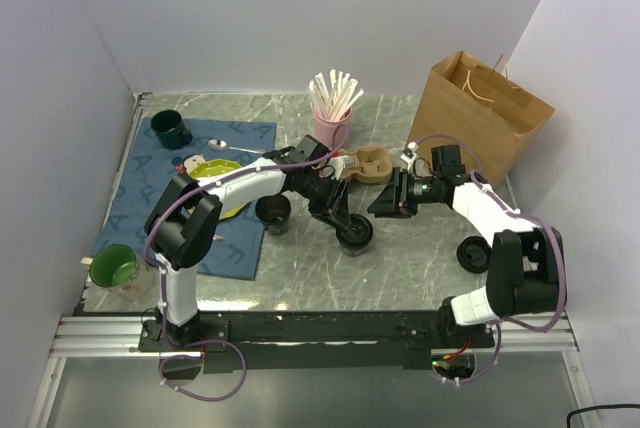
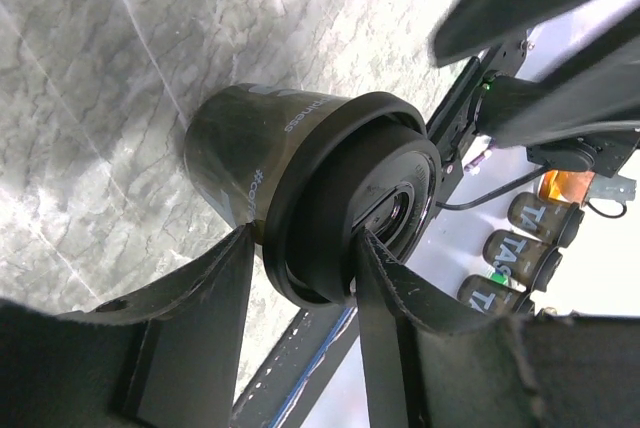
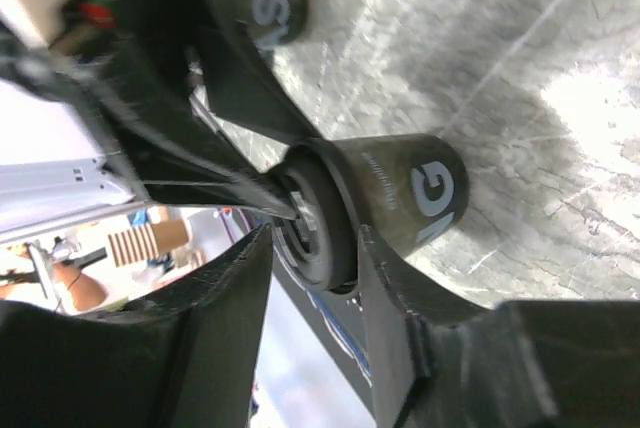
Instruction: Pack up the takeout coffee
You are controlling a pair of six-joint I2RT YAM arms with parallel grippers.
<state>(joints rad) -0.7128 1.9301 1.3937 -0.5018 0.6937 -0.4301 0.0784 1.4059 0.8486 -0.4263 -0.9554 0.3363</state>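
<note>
Mid-task, packing proper not yet begun. Upright at the middle of the tabletop (image 1: pixel 400 278): lidded cup (image 1: pixel 354 235), flanked from both sides. Left hand (image 2: pixel 303 243) clamped across the lid's rim, grasping the lidded cup. Right hand (image 3: pixel 315 238) above and to the right of the same lid, not grasping it. Done: one lid seated. Left, by judgement: capping the open cup (image 1: pixel 273 213) nearby with the loose lid (image 1: pixel 473 253) lying well apart at right, loading both into the cardboard carrier (image 1: pixel 372 163), then into the paper bag (image 1: pixel 490 113) at far right.
</note>
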